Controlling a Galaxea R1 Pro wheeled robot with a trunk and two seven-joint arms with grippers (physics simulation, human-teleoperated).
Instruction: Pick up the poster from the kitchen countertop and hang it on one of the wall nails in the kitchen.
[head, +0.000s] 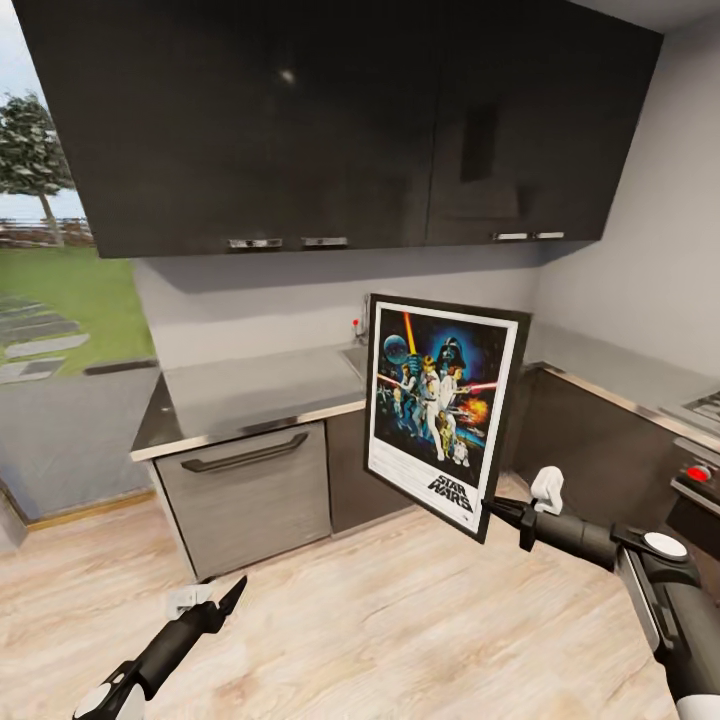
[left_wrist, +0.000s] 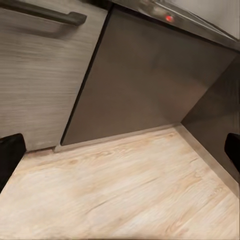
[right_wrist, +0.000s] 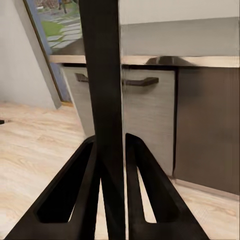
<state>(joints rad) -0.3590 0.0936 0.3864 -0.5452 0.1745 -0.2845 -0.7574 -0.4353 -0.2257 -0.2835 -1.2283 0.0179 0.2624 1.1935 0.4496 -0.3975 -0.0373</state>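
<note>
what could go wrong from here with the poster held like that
The right gripper pinches the poster only at its lower corner, so the tilted frame might pivot or slip out. Held above the countertop edge, it could clip that while moving. I cannot make out a wall nail, so aiming for one looks uncertain.

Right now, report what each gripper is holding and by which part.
The right gripper holds the poster by its lower corner, fingers pinching the black frame edge. The left gripper holds nothing.

upper cabinets black, glossy | drawer handle dark | floor pale wood
</note>
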